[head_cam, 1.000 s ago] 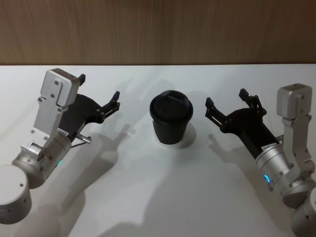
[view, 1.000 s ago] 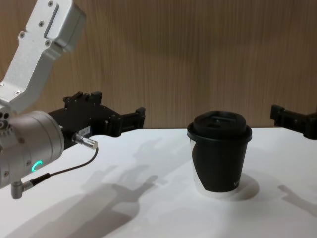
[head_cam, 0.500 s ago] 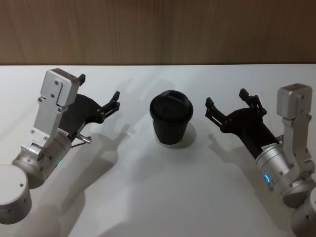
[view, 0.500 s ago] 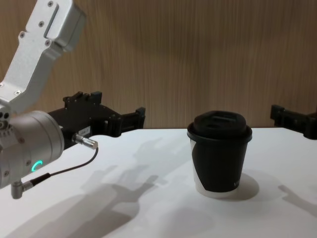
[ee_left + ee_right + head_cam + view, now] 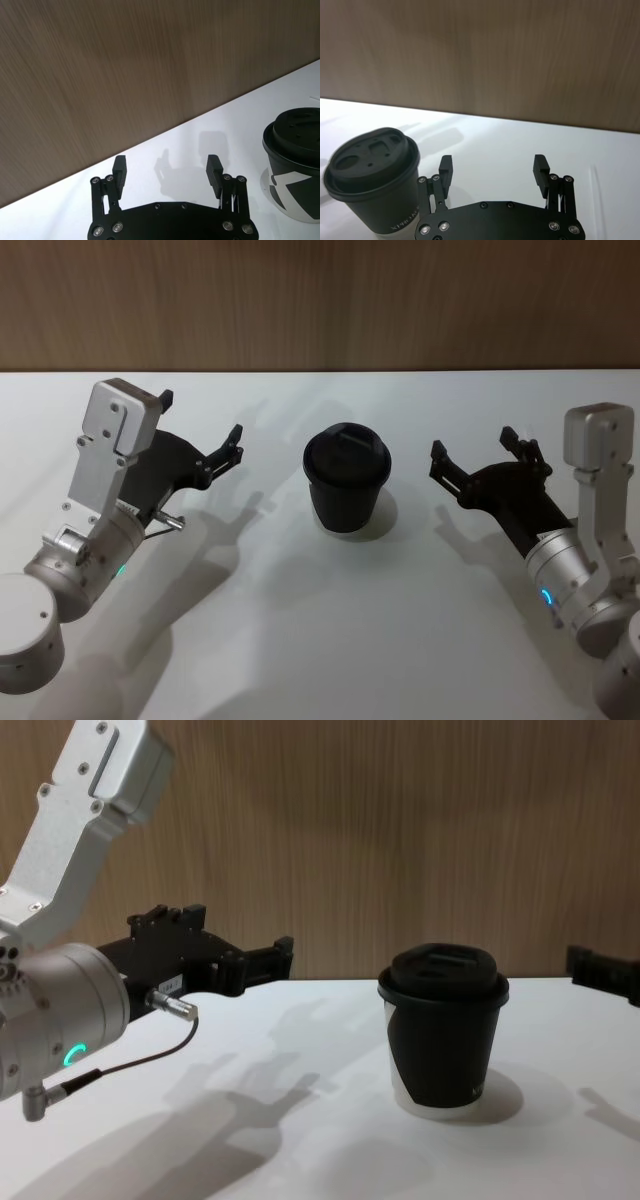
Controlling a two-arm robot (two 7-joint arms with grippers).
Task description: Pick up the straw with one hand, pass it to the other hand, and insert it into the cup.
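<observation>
The black cup (image 5: 345, 480) with its domed lid stands upright mid-table, also seen in the chest view (image 5: 443, 1030). My left gripper (image 5: 200, 415) hovers open and empty to the cup's left, and its wrist view shows the fingers spread wide (image 5: 166, 167). On the cup's right, my right gripper (image 5: 474, 443) is open too, holding nothing (image 5: 492, 167). A faint thin white line on the table beyond the right gripper looks like the straw (image 5: 596, 182). It is hard to tell apart from the white surface.
The white table (image 5: 320, 640) runs back to a wooden wall (image 5: 320, 300). A thin dark cable with a metal plug (image 5: 170, 1008) hangs off my left wrist. Open tabletop lies in front of the cup.
My right gripper has drawn back to the right, away from the cup. The left gripper and the cup have not moved.
</observation>
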